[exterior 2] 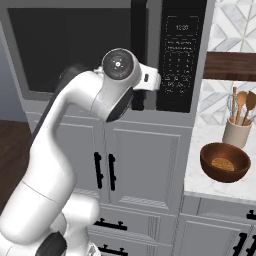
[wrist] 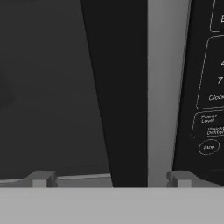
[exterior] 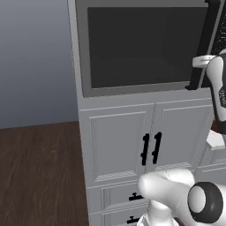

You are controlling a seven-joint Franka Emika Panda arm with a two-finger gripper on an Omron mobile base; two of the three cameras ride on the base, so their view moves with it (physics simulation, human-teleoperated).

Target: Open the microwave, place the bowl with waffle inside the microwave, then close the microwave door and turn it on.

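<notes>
1. The microwave point(exterior 2: 100, 55) sits built into grey cabinetry, above a pair of cabinet doors point(exterior: 150, 141) with short black handles; its front fills the 12 o'clock part of both base views.
2. The microwave door point(exterior: 141, 44) is shut, its dark glass window flush in the grey frame. Its long black bar handle point(wrist: 118, 92) runs vertically along the door's 3 o'clock edge.
3. The control strip point(exterior 2: 181, 55) stands just beside the handle, at 3 o'clock of it, with white keypad markings on black.
4. The gripper point(wrist: 111, 178) is up at the front of the microwave, close to the handle. In the hand view the two fingertips point(wrist: 41, 178) rise at 7 and 5 o'clock, with the handle and a grey strip of door frame between them.
5. The jaws stand wide apart and hold nothing; whether either tip touches the handle cannot be told.
6. The bowl point(exterior 2: 225, 162), reddish-brown, rests on the pale countertop point(exterior 2: 197, 185) at 4 o'clock of the microwave in the right base view, well apart from the gripper. The waffle point(exterior 2: 222, 164) lies inside it.
7. A pale utensil holder point(exterior 2: 236, 131) with wooden spoons stands just behind the bowl, at its 1 o'clock.
</notes>
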